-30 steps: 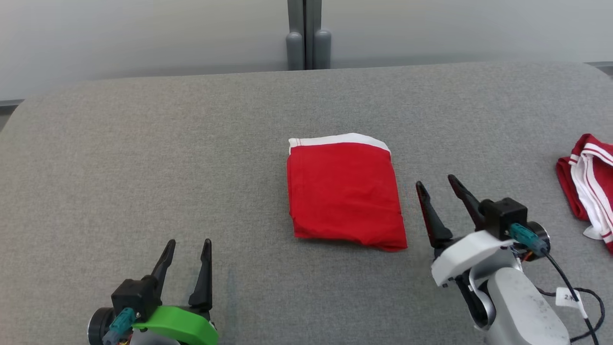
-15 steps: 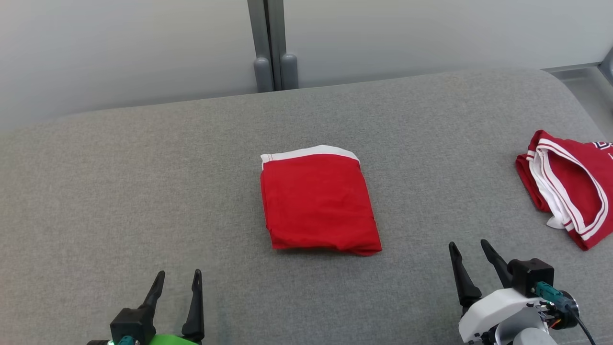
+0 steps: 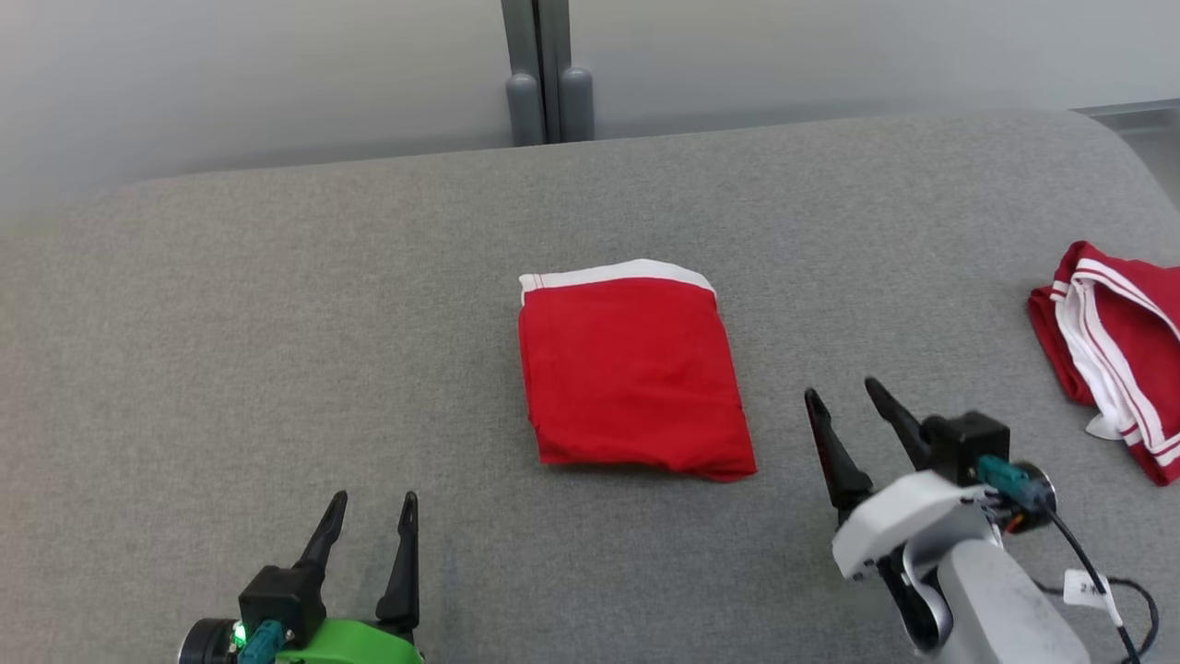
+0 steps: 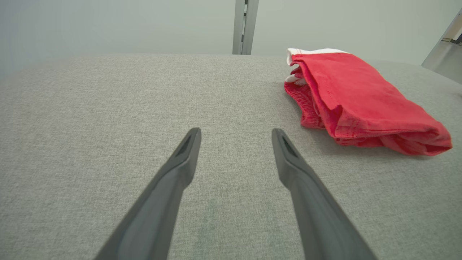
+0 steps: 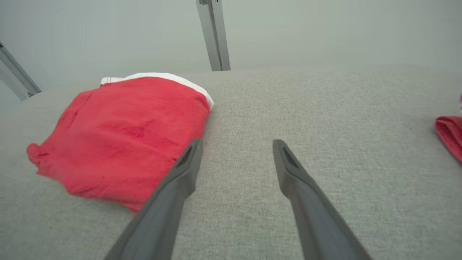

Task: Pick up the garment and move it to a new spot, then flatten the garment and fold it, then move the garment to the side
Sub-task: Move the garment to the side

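I see the folded red cloth garment with white band (image 3: pixel 634 369) lying midway on the grey fabric-covered bench (image 3: pixel 277 323) — left jaws and right jaws both spread, empty, nearside. Crumpled red-and-white garment (image 3: pixel 1115 350) at right edge; pale wall (image 3: pixel 230 74), grey post (image 3: pixel 546 55) behind.

Grey fabric surface (image 3: pixel 277 323), crumpled red-and-white cloth (image 3: pixel 1129 355) near its right edge

The left gripper (image 4: pixel 235 133) holds its two dark fingers spread wide over the grey cloth surface (image 4: pixel 108 108), with nothing between them. The folded red garment (image 4: pixel 361 97), white band at its far end, lies to their upper right, apart. A grey post (image 4: pixel 244 27) rises behind.
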Robot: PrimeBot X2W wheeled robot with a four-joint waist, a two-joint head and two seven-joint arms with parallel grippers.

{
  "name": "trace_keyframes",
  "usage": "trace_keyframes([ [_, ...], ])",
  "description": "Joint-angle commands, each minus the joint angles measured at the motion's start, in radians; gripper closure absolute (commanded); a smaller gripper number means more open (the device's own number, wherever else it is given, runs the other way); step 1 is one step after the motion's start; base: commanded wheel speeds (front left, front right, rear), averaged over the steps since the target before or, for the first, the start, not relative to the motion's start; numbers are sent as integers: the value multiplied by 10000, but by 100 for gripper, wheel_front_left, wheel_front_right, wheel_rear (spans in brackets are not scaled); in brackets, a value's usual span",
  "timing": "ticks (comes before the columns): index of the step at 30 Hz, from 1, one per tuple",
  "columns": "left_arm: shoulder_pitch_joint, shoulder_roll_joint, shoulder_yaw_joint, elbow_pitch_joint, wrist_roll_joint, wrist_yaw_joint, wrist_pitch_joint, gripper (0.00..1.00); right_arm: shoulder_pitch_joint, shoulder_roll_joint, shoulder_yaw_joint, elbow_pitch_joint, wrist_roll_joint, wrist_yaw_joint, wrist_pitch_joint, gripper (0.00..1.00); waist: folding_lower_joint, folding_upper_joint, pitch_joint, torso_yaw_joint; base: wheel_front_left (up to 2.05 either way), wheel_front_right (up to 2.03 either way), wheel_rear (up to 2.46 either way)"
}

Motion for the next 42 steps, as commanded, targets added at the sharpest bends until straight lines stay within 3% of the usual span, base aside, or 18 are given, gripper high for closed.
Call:
trace_keyframes([
  [1, -250, 109, -90, -24, -123, 31, 3, 0, -401, -41, 113, 124, 62, -17, -19, 0, 0, 0, 431, 407, 0, 0, 0],
  [6, -728, 257, -529, 21, -433, 29, 3, 0, -1992, -43, 553, 834, -69, -17, -18, 0, 0, 0, 1089, 1109, 0, 0, 0],
  [10, -1052, 422, -948, 3, -763, 29, 4, 0, -2826, -41, 322, 1976, -315, -17, -18, 0, 0, 0, 1491, 1718, 0, 0, 0],
  [16, -1183, 569, -1250, 98, -971, 31, 3, 0, -2943, -57, 248, 3618, -233, -17, -19, 0, 0, 0, 1709, 2234, 0, 0, 0],
  [17, -1186, 572, -1261, 102, -989, 31, 3, 0, -2926, -65, 220, 3824, -304, -17, -18, 24, 0, 0, 1722, 2238, 0, 0, 0],
  [18, -1183, 573, -1260, 108, -1004, 29, 3, 0, -2923, -58, 140, 3952, -334, -17, -1, 65, 0, 0, 1717, 2230, 0, 0, 0],
  [19, -1146, 585, -1228, 118, -1017, 29, 4, 0, -2902, -46, 31, 4039, -387, -17, 7, 65, 0, 0, 1689, 2187, 0, 0, 0],
  [20, -1110, 598, -1211, 99, -1025, 31, 3, 0, -2875, -51, -91, 4043, -429, -17, 24, 100, 0, 0, 1664, 2129, 0, 0, 0],
  [29, -749, 649, -1269, -115, -878, 31, 5, 0, -2273, -59, -751, 3257, -506, -25, 15, 100, 0, 0, 1061, 695, 0, 0, 0],
  [42, -824, 706, -1989, -705, -710, 29, 3, 0, -1431, -36, -149, 2238, 115, -19, -19, 100, 0, 0, 886, -2743, 0, 0, 0],
])
